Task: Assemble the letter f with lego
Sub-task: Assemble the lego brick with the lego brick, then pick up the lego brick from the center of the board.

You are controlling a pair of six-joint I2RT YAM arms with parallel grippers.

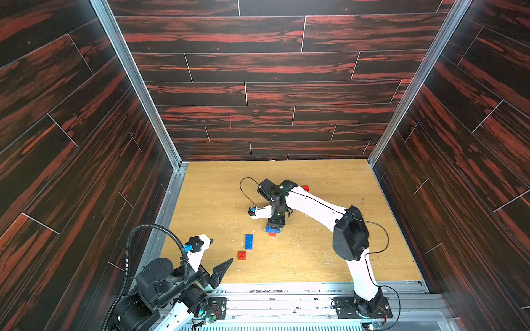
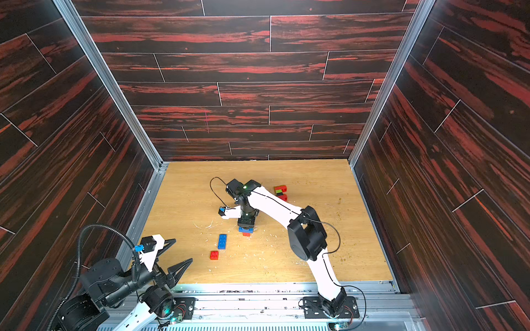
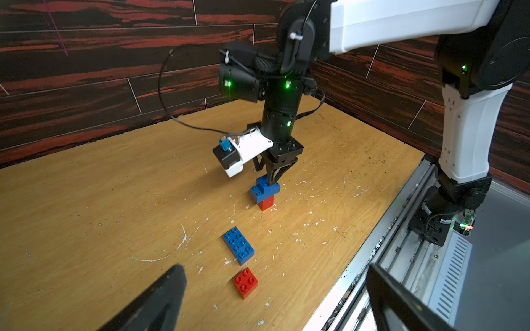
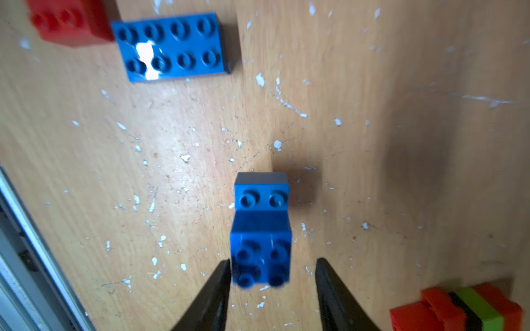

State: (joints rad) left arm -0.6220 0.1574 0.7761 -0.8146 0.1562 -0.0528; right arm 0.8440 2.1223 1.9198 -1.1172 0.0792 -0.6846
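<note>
A small lego stack stands mid-table: a red square brick (image 3: 266, 203) at the bottom, a blue oblong brick (image 3: 261, 193) across it, and a small blue square brick (image 4: 261, 258) on top. My right gripper (image 4: 273, 261) points down over the top brick, open. One finger lies against the brick's side and the other stands off it with a gap. A loose blue oblong brick (image 1: 249, 241) and a loose red square brick (image 1: 241, 255) lie flat nearer the front. My left gripper (image 1: 222, 250) hovers wide open at the front left, holding nothing.
A short assembly of red, black and lime green bricks (image 2: 280, 192) lies behind the right arm's forearm. White flecks litter the wooden table (image 1: 315, 258). A metal rail (image 1: 286, 289) runs along the front edge. Dark walls close in three sides.
</note>
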